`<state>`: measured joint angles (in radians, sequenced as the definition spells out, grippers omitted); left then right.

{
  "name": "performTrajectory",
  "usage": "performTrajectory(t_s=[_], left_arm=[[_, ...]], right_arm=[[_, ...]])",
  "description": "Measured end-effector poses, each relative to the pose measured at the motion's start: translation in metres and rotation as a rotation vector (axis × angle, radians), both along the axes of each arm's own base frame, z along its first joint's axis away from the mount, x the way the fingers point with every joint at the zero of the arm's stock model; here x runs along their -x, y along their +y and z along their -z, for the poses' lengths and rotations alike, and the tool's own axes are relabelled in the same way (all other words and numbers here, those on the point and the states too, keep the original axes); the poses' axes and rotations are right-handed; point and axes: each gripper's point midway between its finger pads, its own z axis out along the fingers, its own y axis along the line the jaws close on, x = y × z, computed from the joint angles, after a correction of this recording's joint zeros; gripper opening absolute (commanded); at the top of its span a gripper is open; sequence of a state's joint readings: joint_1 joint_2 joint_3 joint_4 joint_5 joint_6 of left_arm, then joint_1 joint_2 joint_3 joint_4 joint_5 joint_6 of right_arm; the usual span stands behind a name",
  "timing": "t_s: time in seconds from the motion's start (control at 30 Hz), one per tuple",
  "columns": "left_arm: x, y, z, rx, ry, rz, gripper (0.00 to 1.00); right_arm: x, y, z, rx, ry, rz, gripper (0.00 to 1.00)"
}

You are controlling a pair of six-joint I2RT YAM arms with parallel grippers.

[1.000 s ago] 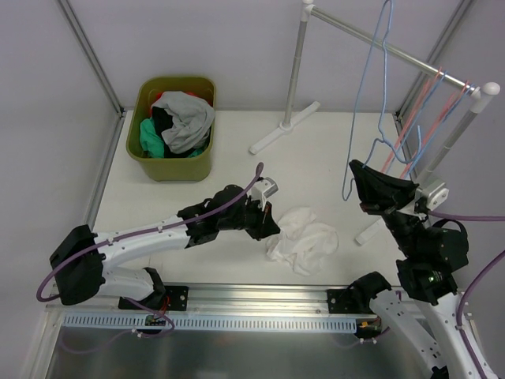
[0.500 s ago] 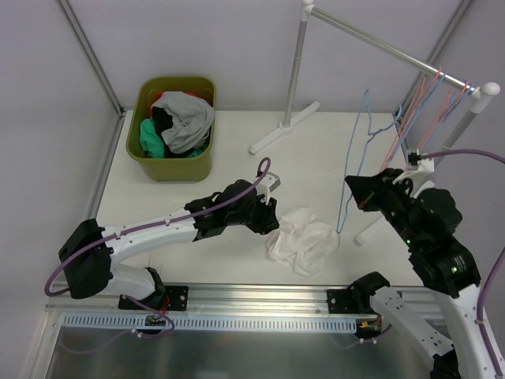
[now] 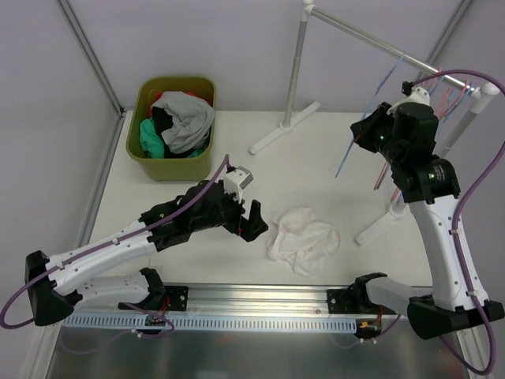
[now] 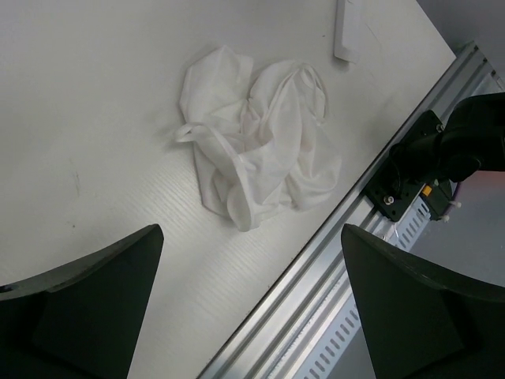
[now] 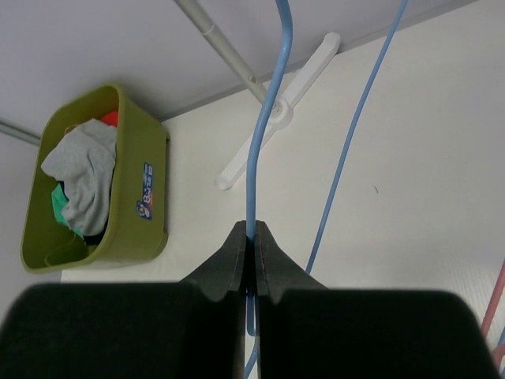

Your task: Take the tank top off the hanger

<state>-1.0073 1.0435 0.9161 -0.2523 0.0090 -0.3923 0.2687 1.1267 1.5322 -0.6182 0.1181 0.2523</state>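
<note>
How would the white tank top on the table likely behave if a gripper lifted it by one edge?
Probably floppy: the tank top lies crumpled in soft folds, so it would likely drape. Likely light: the fabric looks thin. Pushed, it would probably bunch rather than slide.

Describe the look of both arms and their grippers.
The left arm and right arm are built from white tubular links joined by black joint housings, and each trails a purple cable. The left gripper and right gripper have matte black, wedge-shaped fingers with no visible markings.
</note>
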Motion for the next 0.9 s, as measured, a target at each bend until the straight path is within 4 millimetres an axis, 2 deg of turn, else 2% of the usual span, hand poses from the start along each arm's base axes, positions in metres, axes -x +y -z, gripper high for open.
performTrajectory(t_s=[0.1,0.17,0.33,0.43,0.57,0.73,0.8,0.83,0.9], left_arm=[[0.007,0.016,-0.005,0.014,-0.018,-0.014,0.99],[0.011,0.025,-0.001,0.010,-0.018,-0.019,0.99],[0.017,0.035,0.020,-0.040,0.012,-0.020,0.99],[0.019,0.037,0.031,-0.070,0.031,-0.020,0.99],[0.019,0.037,0.037,-0.091,0.044,-0.019,0.99],[0.018,0.036,0.044,-0.112,0.057,-0.019,0.99],[0.018,0.036,0.048,-0.121,0.063,-0.019,0.99],[0.018,0.035,0.049,-0.125,0.065,-0.019,0.99],[0.018,0.035,0.052,-0.134,0.072,-0.018,0.99]], right_arm=[[-0.018,-0.010,-0.007,-0.005,0.001,0.037,0.00],[-0.028,-0.014,-0.010,-0.007,0.002,0.053,0.00],[-0.044,-0.020,-0.014,-0.009,0.004,0.076,0.00],[-0.050,-0.032,-0.013,-0.016,0.012,0.113,0.00],[-0.058,-0.047,-0.002,-0.025,0.042,0.158,0.00],[-0.058,-0.047,0.032,-0.020,0.091,0.154,0.00],[-0.057,-0.048,0.039,-0.019,0.083,0.155,0.00],[-0.056,-0.048,0.039,-0.021,0.074,0.155,0.07],[-0.051,-0.048,0.036,-0.028,0.059,0.155,0.32]])
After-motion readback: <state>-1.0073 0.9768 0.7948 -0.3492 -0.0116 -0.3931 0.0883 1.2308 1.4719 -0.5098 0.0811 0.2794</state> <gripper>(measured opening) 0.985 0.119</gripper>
